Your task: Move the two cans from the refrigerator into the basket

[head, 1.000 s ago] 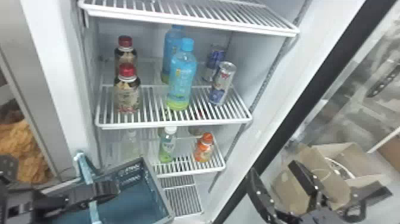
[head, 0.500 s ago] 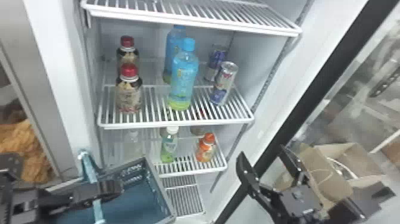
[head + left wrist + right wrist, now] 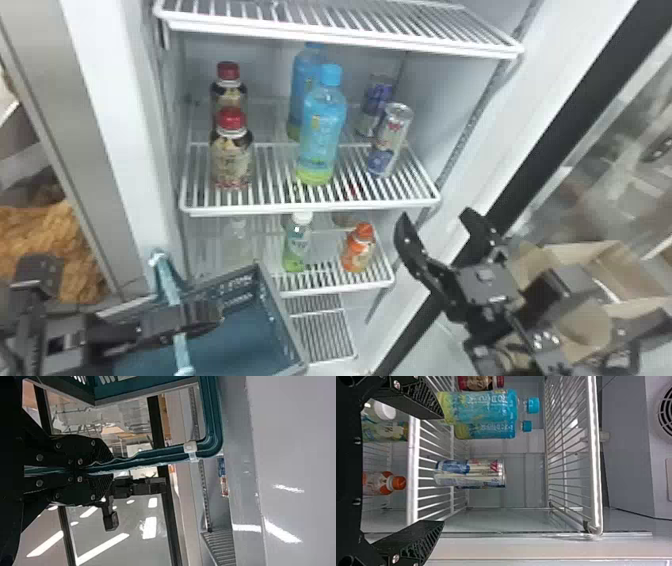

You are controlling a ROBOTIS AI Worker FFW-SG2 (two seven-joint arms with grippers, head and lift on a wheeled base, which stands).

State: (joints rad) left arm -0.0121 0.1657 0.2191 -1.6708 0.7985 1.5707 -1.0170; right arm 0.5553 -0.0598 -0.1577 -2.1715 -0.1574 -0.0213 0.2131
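Observation:
Two slim cans stand upright at the right of the middle refrigerator shelf: the front can (image 3: 390,140), with the rear can (image 3: 375,102) behind it. My right gripper (image 3: 436,216) is in front of that shelf's right corner, lower than the cans and apart from them. In the right wrist view the front can (image 3: 470,473) lies beyond the open right gripper (image 3: 442,469) and mostly hides the rear one. At lower left, my left gripper (image 3: 200,317) is shut on the handle of the blue-green basket (image 3: 240,340); in its wrist view the left gripper (image 3: 106,468) pinches the handle (image 3: 158,456).
Blue bottles (image 3: 320,135) stand left of the cans, and red-capped bottles (image 3: 231,155) farther left. The shelf below holds a green bottle (image 3: 297,245) and an orange bottle (image 3: 358,248). An upper shelf (image 3: 340,35) spans overhead. The open door's black frame (image 3: 580,120) borders the right side.
The right gripper has moved left, closer to the middle shelf, with its fingers still apart. The left gripper has stayed on the basket handle, and both cans stand where they were.

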